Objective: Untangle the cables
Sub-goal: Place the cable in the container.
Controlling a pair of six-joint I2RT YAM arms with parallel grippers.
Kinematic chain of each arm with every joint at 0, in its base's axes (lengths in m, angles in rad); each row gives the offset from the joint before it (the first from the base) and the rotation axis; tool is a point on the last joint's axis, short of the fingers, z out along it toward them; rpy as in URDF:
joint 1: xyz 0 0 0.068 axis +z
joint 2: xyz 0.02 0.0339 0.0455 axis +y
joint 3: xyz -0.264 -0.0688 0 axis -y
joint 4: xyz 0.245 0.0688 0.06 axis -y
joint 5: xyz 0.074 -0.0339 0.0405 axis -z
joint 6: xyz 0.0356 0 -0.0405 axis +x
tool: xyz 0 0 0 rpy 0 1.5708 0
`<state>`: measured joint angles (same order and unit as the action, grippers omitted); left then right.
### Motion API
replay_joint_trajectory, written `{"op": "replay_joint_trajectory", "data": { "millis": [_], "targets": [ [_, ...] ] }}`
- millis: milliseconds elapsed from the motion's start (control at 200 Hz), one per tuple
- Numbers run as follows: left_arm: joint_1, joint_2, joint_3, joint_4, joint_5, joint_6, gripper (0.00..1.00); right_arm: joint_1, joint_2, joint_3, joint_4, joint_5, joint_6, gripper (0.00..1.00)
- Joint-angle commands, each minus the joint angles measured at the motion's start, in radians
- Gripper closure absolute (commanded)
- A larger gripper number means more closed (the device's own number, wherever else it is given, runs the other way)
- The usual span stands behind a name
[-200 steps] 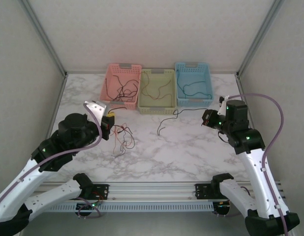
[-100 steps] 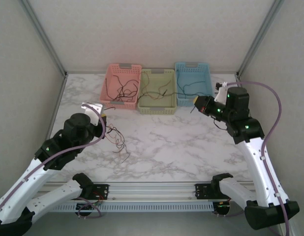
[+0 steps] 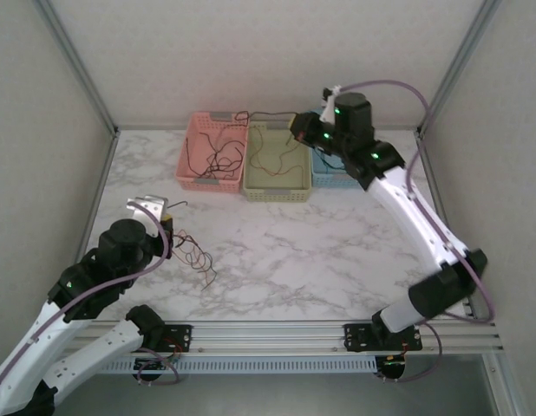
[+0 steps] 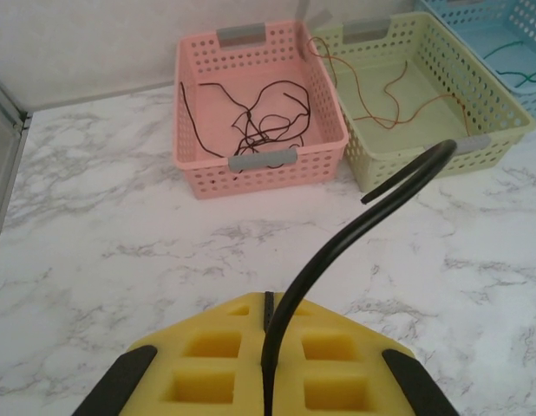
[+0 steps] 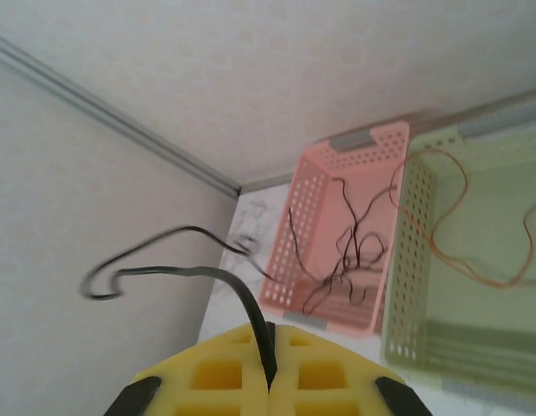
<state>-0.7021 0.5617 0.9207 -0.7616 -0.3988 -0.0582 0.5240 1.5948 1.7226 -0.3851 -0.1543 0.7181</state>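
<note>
left wrist: my left gripper point(image 4: 268, 351) pinches curved black cable point(image 4: 355, 230) | right wrist: my right gripper point(image 5: 270, 368) clamps looping black cable point(image 5: 207, 273) | top: cable tangle point(image 3: 197, 256) on table point(image 3: 337, 260)

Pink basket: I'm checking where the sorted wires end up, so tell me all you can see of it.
The pink basket looks like plastic, rectangular, with perforated walls and a grey grip tab at each short end. It stands upright at the far edge of the table, leftmost of three, close beside the yellow-green basket. Dark thin cables lie loosely tangled inside.
</note>
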Motion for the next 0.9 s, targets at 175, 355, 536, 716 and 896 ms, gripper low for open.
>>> {"op": "replay_joint_trajectory", "data": {
  "millis": [175,355,536,716,896],
  "targets": [
    [0.012,-0.074,-0.042,-0.021,-0.037,-0.027,1.00,0.077,0.452,0.489,-0.118,0.231,-0.036,1.00],
    [0.012,-0.086,-0.046,-0.019,-0.034,-0.029,1.00,0.124,0.748,0.850,-0.268,0.347,-0.051,1.00],
    [0.011,-0.086,-0.049,-0.017,-0.025,-0.028,1.00,0.155,0.888,0.985,-0.310,0.470,-0.049,1.00],
    [0.012,-0.088,-0.049,-0.015,-0.020,-0.029,1.00,0.175,0.953,0.971,-0.243,0.480,-0.062,1.00],
    [0.012,-0.089,-0.051,-0.014,-0.022,-0.032,1.00,0.189,1.011,0.971,-0.209,0.411,-0.038,0.99]
  ]
}}
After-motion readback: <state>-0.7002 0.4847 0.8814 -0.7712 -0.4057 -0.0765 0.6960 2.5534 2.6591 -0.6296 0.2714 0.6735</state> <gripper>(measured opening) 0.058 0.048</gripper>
